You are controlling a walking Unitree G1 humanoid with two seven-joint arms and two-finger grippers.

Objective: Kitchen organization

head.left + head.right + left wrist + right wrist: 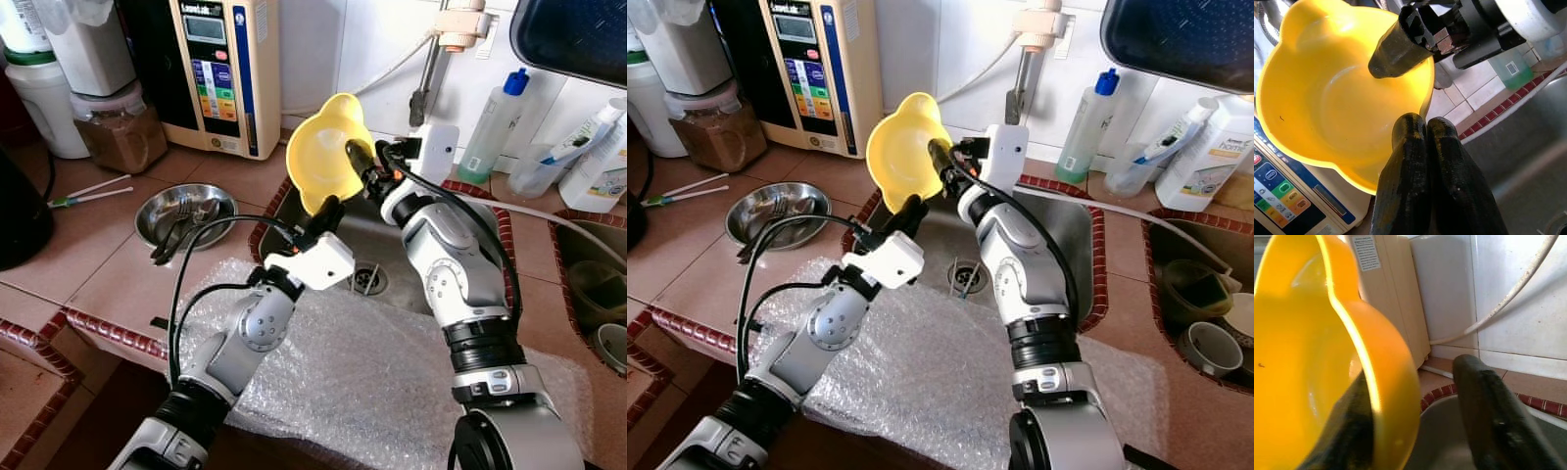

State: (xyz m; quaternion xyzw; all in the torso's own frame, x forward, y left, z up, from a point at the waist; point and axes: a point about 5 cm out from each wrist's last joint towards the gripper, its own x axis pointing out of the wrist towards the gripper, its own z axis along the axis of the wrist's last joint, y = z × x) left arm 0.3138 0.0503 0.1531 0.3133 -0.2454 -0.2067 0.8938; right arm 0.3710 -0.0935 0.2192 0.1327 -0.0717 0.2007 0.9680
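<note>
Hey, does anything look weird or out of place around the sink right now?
A sheet of bubble wrap is spread over the counter edge and the front of the sink, an odd place for packing. Above it, the left gripper holds a yellow bowl tipped on edge.

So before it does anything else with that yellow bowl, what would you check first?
1. Right gripper on the bowl rim, one finger inside, one outside: ok.
2. Grip firm: cannot tell.
3. Left gripper shut, fingertips at the lower rim, holding the bowl: ok.
4. Bowl empty, so tilting spills nothing: ok.
5. Sink below to catch a drop: ok.
6. Steel dish of cutlery and bottles apart from the arms: ok.
</note>
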